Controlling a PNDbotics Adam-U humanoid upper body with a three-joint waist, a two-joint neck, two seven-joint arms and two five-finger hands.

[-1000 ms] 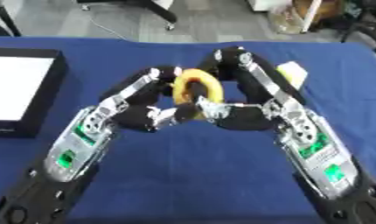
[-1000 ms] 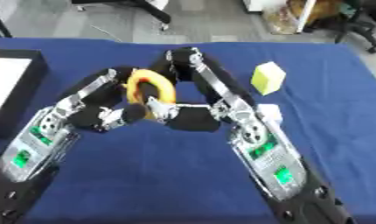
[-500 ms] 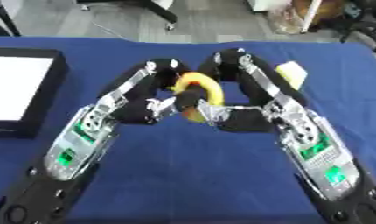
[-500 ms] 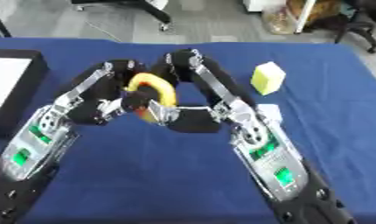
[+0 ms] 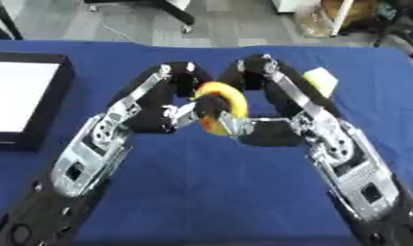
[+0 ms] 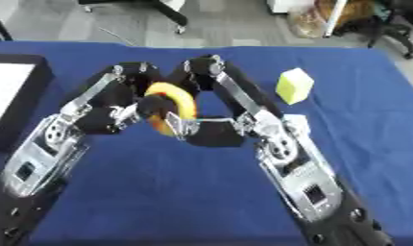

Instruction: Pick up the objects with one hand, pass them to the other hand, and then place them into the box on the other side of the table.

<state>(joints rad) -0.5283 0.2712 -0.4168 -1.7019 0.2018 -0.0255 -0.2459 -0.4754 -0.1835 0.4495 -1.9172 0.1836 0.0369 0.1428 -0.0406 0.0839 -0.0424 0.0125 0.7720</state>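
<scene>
Jointly, both hands around ring.

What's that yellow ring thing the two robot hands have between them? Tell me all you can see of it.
The yellow ring is a doughnut-shaped loop, yellow shading to orange-red at its upper and lower rim, smooth and matte, perhaps soft plastic or foam. It stands on edge, tilted, lifted above the blue table, near the middle. The left hand reaches it from one side with a dark finger across its hole, and the right hand touches its lower edge from the other. Part of its rim is hidden behind the fingers.
</scene>
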